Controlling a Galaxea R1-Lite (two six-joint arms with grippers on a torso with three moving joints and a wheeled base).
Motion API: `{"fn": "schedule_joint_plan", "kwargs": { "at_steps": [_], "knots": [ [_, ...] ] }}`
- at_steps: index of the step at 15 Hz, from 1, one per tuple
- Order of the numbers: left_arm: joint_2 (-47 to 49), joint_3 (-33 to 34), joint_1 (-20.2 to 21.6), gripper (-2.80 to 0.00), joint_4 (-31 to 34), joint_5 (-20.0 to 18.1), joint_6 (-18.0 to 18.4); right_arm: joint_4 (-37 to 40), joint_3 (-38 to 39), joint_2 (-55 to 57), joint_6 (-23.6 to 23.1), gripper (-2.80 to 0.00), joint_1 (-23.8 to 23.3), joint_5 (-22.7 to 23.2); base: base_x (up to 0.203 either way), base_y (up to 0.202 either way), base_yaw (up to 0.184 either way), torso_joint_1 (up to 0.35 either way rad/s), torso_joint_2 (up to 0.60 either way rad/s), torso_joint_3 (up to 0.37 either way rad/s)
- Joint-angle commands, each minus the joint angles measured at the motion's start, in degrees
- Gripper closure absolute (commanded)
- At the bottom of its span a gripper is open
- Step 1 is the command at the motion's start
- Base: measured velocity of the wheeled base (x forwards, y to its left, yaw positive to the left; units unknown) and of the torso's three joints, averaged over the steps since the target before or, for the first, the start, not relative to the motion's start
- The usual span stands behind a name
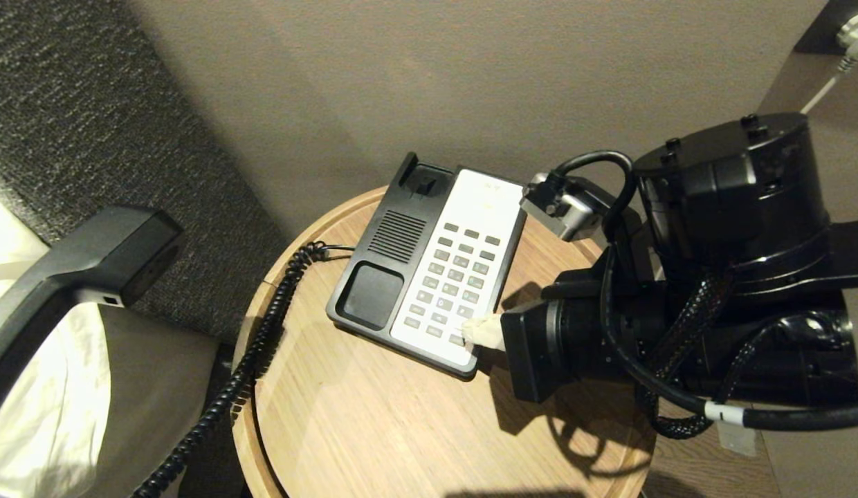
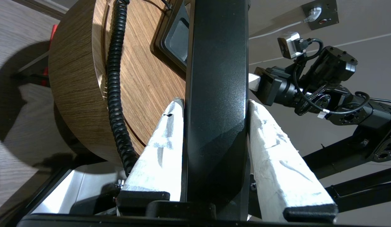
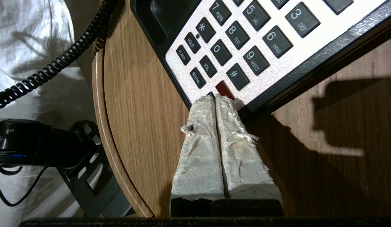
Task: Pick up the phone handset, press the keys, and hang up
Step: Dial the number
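Left wrist view: the left gripper [image 2: 216, 126] is clamped on the handset [image 2: 216, 94] across its narrow middle bar, a padded finger on each flat side. The handset looks like light, stiff, glossy plastic, likely slippery, so the mid-bar is the sound place to hold; the coiled cord [image 2: 115, 78] will tug as it stretches. It hangs off the table's [image 1: 332, 415] left edge, well clear of the base [image 1: 429, 270]. Farther on, the right gripper [image 3: 216, 101], jaws together, touches the keypad's bottom row.
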Motion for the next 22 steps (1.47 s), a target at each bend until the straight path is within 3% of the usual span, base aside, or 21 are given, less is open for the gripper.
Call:
{"fn": "schedule_joint_plan", "kwargs": {
  "at_steps": [1,22],
  "knots": [
    [0.1,0.1,0.0,0.00,0.1,0.0,-0.3,-0.1,0.4,-0.5,0.1,0.00,0.0,0.0,0.000,0.000,0.000,0.000,0.00,0.000],
    [-0.6,0.8,0.0,0.00,0.1,-0.1,-0.1,-1.8,2.2,2.4,-0.1,0.00,-0.4,-0.1,0.000,0.000,0.000,0.000,0.00,0.000]
  ]
}}
